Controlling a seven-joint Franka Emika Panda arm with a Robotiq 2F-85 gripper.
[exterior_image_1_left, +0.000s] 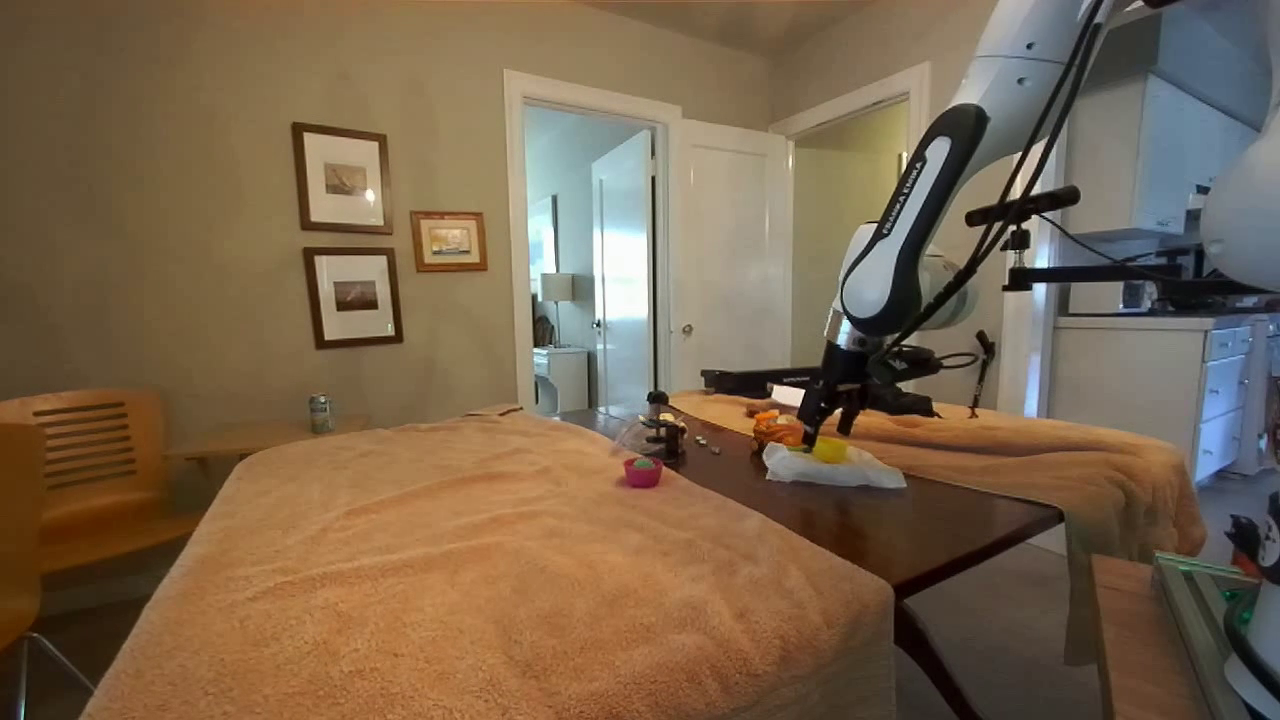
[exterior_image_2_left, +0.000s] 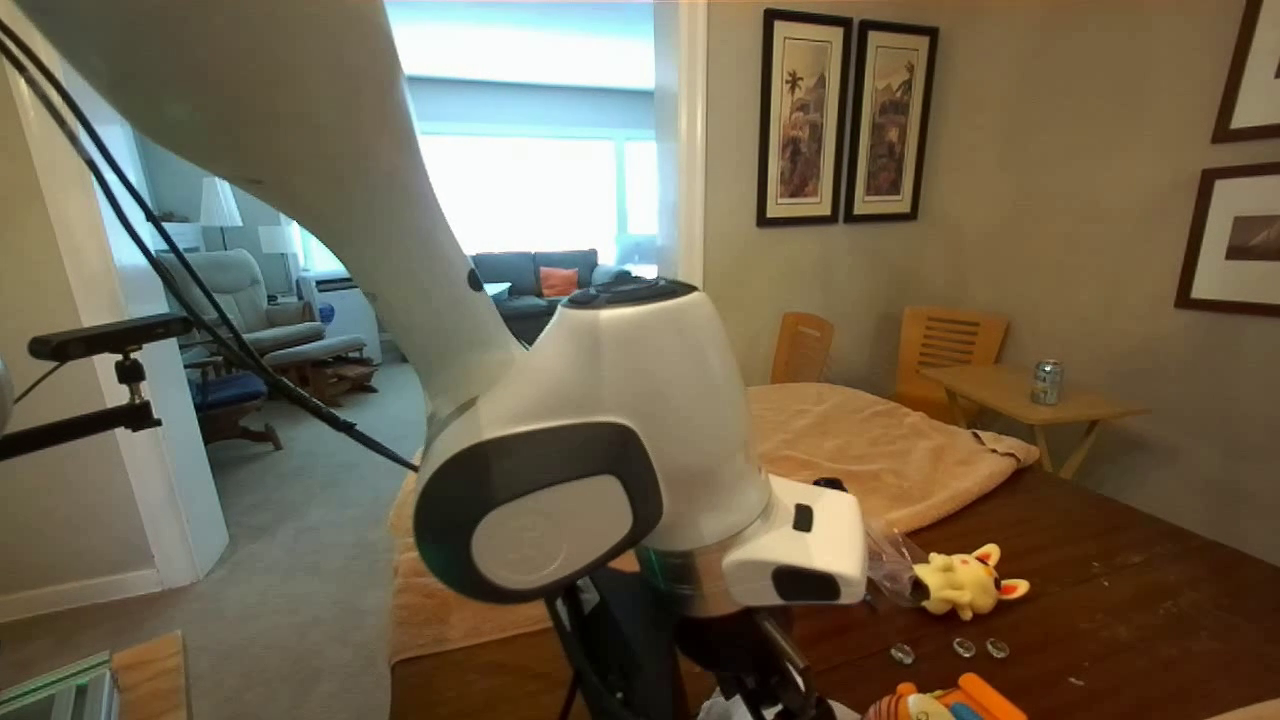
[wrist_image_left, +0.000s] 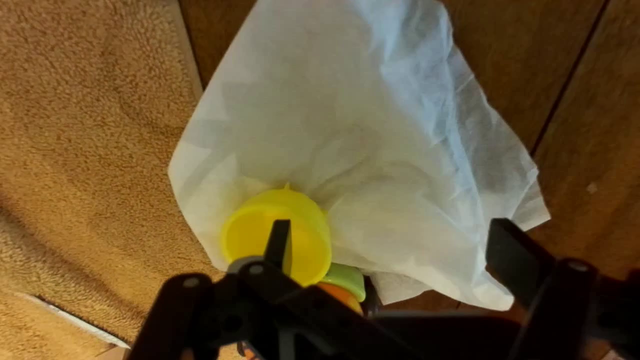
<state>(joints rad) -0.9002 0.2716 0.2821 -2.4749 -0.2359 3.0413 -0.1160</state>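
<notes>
We see the yellow cup (wrist_image_left: 306, 234) on the white sheet (wrist_image_left: 345, 105), near the towel (exterior_image_1_left: 1060, 455) draped over one edge of the bench (exterior_image_1_left: 925, 530). Our tool (wrist_image_left: 389, 244) stands released, one finger (wrist_image_left: 278, 241) overlapping the cup's mouth, contact unclear. An orange toy (exterior_image_1_left: 776, 430) sits beside the sheet.

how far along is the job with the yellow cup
Looks done: the gripper is at the yellow cup, jaws open. In hand: nothing, with one finger over or inside the cup's mouth; I can't tell which. Left, probably: closing the jaws, since the cup sits ungripped on white paper.
</notes>
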